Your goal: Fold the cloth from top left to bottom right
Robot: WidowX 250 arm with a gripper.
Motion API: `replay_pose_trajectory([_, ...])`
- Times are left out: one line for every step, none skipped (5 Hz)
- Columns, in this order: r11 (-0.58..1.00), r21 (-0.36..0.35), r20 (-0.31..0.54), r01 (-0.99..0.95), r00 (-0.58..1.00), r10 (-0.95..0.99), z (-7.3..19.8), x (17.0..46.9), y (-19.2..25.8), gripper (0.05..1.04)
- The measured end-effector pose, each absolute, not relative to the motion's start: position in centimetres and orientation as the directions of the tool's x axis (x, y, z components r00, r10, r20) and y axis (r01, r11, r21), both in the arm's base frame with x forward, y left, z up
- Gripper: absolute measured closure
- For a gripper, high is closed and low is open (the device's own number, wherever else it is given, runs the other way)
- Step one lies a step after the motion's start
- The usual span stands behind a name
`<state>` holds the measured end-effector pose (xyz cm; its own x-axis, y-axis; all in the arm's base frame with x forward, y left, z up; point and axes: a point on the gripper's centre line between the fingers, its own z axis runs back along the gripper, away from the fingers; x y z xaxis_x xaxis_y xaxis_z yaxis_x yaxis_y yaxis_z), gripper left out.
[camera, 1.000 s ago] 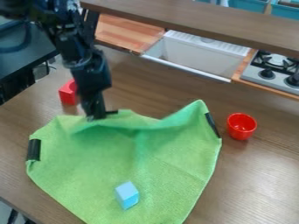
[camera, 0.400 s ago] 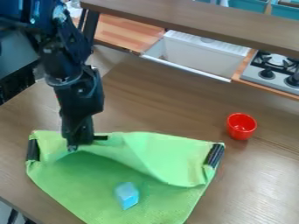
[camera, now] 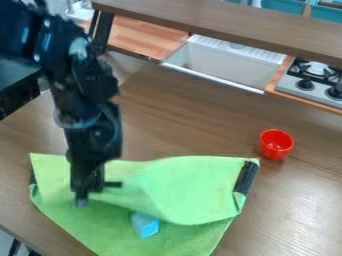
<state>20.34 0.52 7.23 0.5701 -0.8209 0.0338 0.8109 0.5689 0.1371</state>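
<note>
- Gripper (camera: 84, 195): clenched on the turned-over edge of the cloth, left of its middle; you have the black arm coming in from the far left above it.
- Green cloth (camera: 194, 187): on the table, its far part folded toward you, the near part lying flat.
- Light blue block (camera: 145, 226): on the near part of the cloth, at the flap's edge, its far side partly covered.
- Black strips: one at the cloth's left edge (camera: 33, 177), one at its right (camera: 246, 178).
- Red cup (camera: 276, 144): upright and open-topped, on the table just beyond the cloth's right far corner.
- Table (camera: 194, 120): brown, wood-grained, with a pale sheen at your near right.
- Brown ledge (camera: 227, 22): crossing the far side, with a dark upright (camera: 103, 32) beneath its left end.
- Behind the table, left to right: striped wooden counter (camera: 143, 39), white sink (camera: 224, 65), stove (camera: 310, 82) with black grate and dark knobs.
- Far right corner: teal containers (camera: 284, 5) past the ledge.
- Far left: a dark surface (camera: 17, 77), beside your table.
</note>
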Motion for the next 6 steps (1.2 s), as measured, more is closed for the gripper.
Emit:
replay_pose_trajectory([0.557,0.147,0.0,0.817,0.563,-0.826,6.6,19.0,-0.5,1.034])
replay_pose_trajectory([0.546,0.155,-0.033,0.823,0.557,-0.83,5.4,17.5,-1.6,1.021])
replay_pose_trajectory([0.587,0.161,-0.018,0.793,0.597,-0.802,4.4,16.8,-2.5,0.886])
replay_pose_trajectory([0.623,0.124,0.013,0.772,0.626,-0.779,4.3,16.6,-2.8,0.607])
replay_pose_trajectory([0.627,0.039,0.041,0.778,0.626,-0.779,5.4,17.2,-2.3,0.327])
replay_pose_trajectory([0.649,-0.053,0.083,0.759,0.651,-0.755,7.5,18.5,-1.5,0.092])
